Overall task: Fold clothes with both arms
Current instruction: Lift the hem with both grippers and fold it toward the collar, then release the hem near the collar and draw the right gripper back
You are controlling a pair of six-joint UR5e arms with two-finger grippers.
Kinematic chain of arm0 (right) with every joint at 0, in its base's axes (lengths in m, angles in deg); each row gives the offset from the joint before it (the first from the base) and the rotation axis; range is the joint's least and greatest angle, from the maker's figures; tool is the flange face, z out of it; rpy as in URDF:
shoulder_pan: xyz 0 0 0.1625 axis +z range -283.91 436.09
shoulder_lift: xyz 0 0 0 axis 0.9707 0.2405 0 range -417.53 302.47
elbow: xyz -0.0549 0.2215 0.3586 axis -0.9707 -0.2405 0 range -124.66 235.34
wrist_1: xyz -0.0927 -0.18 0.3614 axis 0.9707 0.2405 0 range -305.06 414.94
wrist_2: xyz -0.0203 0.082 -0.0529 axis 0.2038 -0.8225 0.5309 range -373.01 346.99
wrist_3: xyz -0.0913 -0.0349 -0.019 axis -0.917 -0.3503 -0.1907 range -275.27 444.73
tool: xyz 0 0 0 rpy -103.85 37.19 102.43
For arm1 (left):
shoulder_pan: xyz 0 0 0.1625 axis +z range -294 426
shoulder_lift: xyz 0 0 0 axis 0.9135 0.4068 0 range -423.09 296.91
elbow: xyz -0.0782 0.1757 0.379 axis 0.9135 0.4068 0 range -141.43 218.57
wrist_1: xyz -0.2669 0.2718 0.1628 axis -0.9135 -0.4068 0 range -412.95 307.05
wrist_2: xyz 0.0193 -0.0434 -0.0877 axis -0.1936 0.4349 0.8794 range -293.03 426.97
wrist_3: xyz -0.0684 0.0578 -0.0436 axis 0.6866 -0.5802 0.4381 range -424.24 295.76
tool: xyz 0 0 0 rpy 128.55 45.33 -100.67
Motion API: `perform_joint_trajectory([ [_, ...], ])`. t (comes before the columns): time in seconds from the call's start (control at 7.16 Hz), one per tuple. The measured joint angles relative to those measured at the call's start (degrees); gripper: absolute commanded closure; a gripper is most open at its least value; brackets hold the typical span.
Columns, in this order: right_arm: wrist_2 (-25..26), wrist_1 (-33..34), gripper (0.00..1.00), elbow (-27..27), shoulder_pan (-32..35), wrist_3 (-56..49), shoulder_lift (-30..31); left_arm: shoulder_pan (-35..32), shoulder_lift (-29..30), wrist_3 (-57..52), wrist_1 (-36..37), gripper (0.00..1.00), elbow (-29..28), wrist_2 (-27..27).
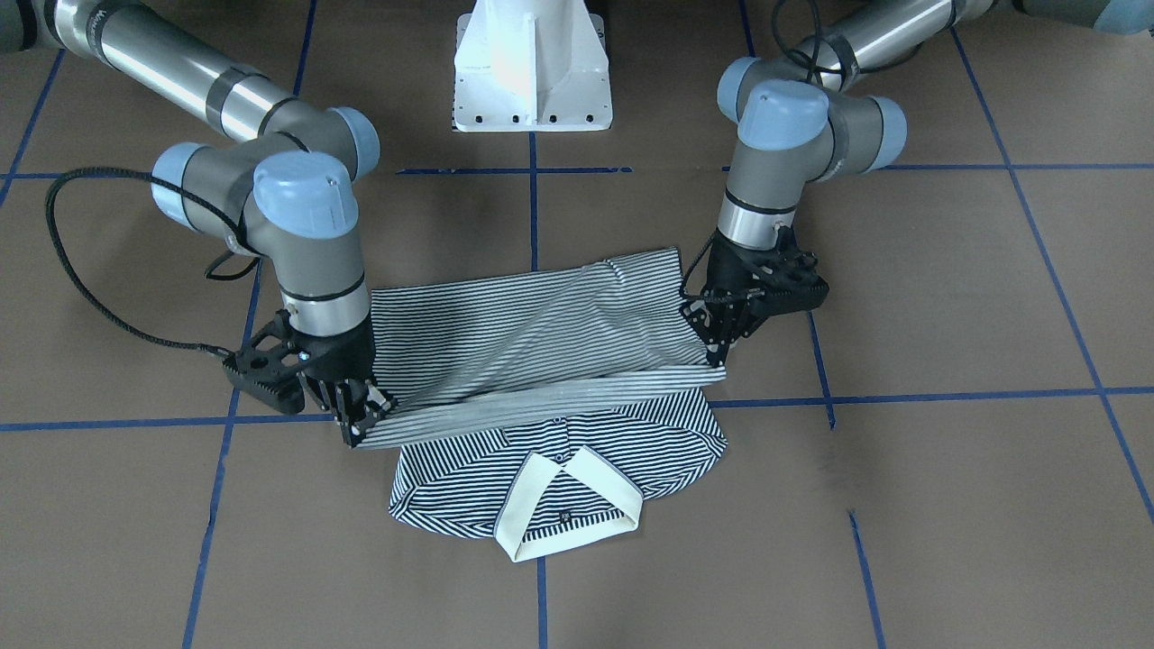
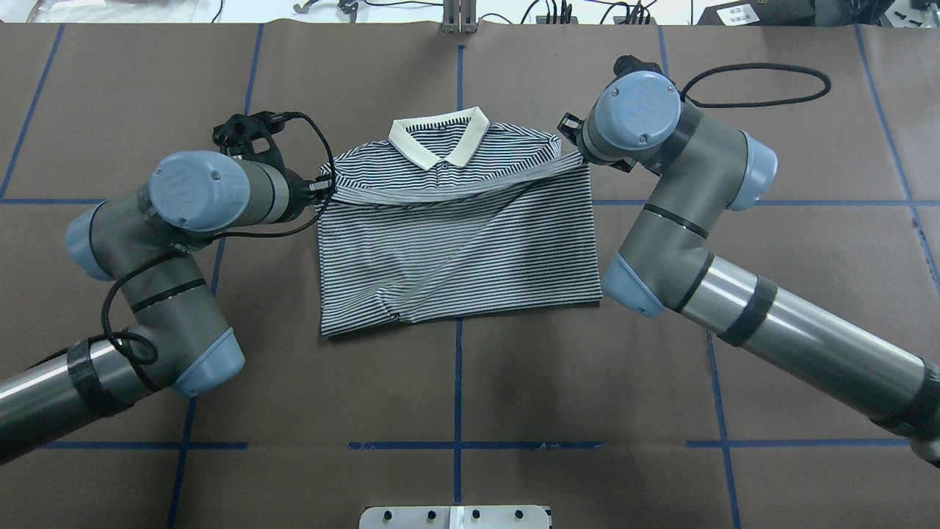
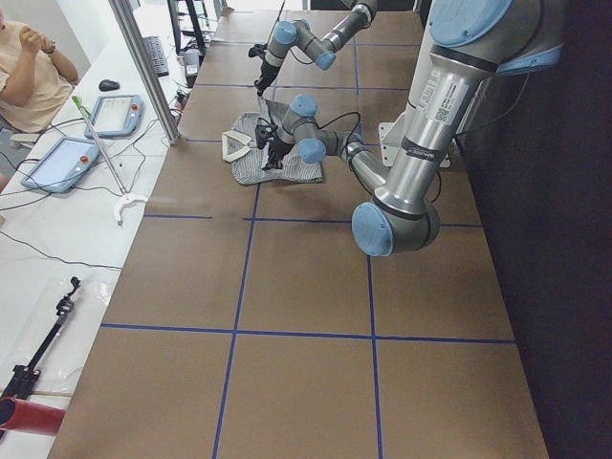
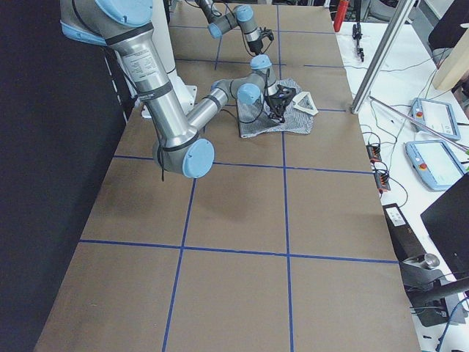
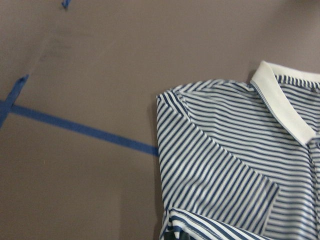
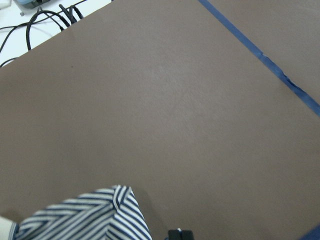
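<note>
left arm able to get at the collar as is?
Probably not yet: the left gripper looks shut on the shirt hem. The collar itself lies uncovered, close by, so after release, likely yes.

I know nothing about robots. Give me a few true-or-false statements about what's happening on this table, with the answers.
1. The polo shirt has navy-and-white stripes and a cream collar. True.
2. Only one gripper touches the shirt. False: the left gripper and the right gripper each grip one end of the folded-over hem.
3. The folded layer covers the collar. False: the collar lies exposed beyond the hem.
4. Blue tape lines cross the brown table. True.
</note>
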Motion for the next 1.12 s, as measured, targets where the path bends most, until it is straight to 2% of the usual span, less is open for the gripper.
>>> perform_joint_trajectory([
  [0.14, 0.3, -2.9, 1.0, -7.1, 1.0, -0.1, -3.9, -1.5, 1.9, -1.8, -2.4, 1.0, -4.2, -1.4],
  [0.28, 0.6, -5.9, 0.74, -12.6, 1.4, -0.2, -6.9, -2.2, 3.3, -3.2, -4.1, 0.94, -7.0, -3.4],
  [0.42, 0.7, -7.4, 0.58, -15.5, 1.3, -0.2, -8.4, -2.4, 4.6, -3.8, -5.9, 0.87, -9.8, -4.3],
  [0.7, 1.1, -8.3, 0.49, -17.1, 0.8, -0.1, -9.2, -2.4, 5.6, -4.0, -9.3, 0.66, -12.6, -4.9],
  [0.98, 1.5, -9.1, 0.41, -15.3, 0.9, 0.1, -8.5, -2.4, 4.6, -4.1, -12.7, 0.59, -12.8, -4.9],
  [1.12, 0.9, -9.3, 0.38, -11.8, 1.4, 0.2, -6.7, -2.5, 3.6, -4.1, -14.3, 0.59, -12.5, -4.8],
])
